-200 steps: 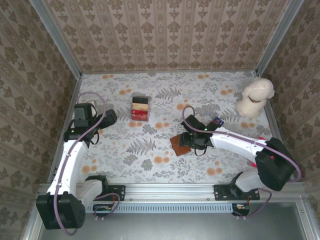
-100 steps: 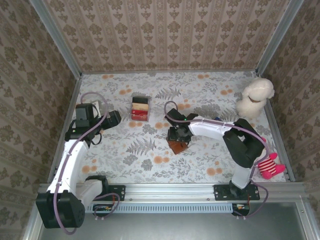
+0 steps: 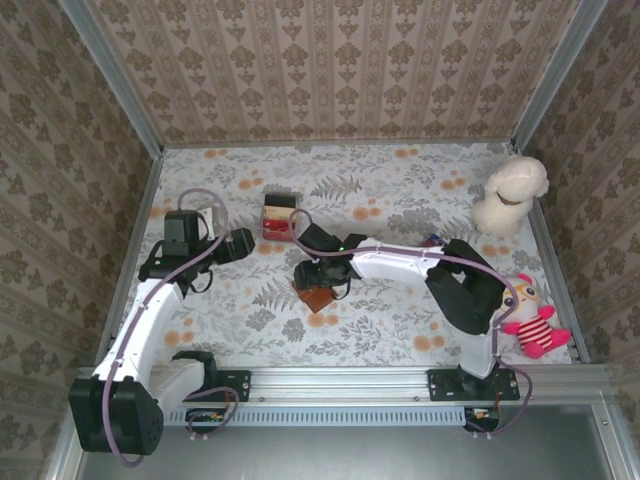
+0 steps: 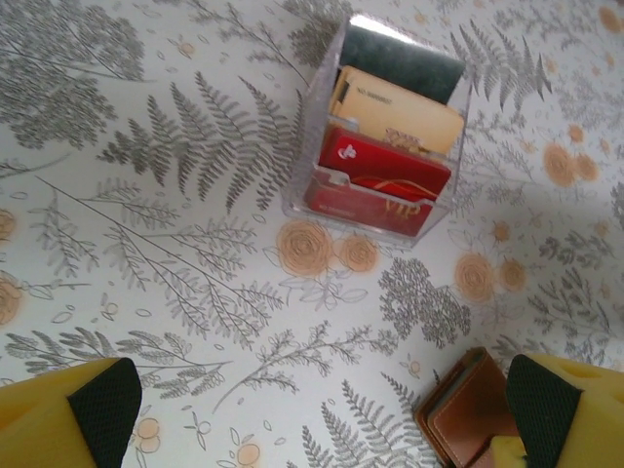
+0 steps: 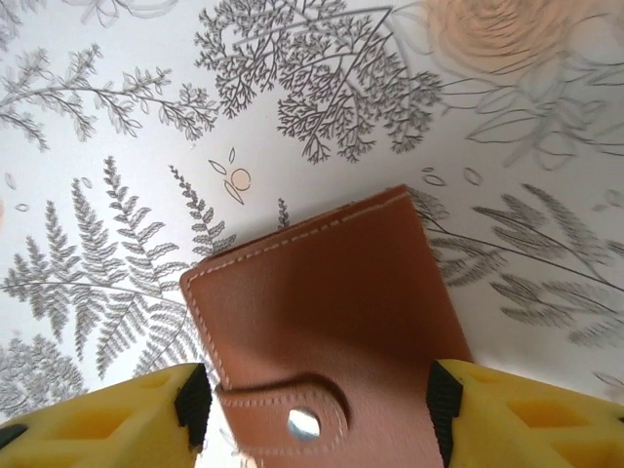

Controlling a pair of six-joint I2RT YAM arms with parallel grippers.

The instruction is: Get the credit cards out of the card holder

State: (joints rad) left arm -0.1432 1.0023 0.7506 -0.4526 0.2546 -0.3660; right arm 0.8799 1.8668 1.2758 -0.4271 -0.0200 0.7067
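Right wrist view: the bottom edge is cutting off the wallet (image 5: 322, 302) just below its snap tab. Both fingers of the right pincer (image 5: 317, 402) are running out of frame at the lower corners. The shut tab is hiding the wallet's inside.

Top view: the right pincer is covering the wallet's far part, and a brown corner is showing below it.

Left wrist view: the bottom edge is clipping the wallet. One finger of the left pincer (image 4: 324, 402) is masking its right corner, and both fingers are being cropped at the lower corners. The smallest print on the cards (image 4: 395, 112) in the box (image 4: 429, 219) is reading too small to make out.
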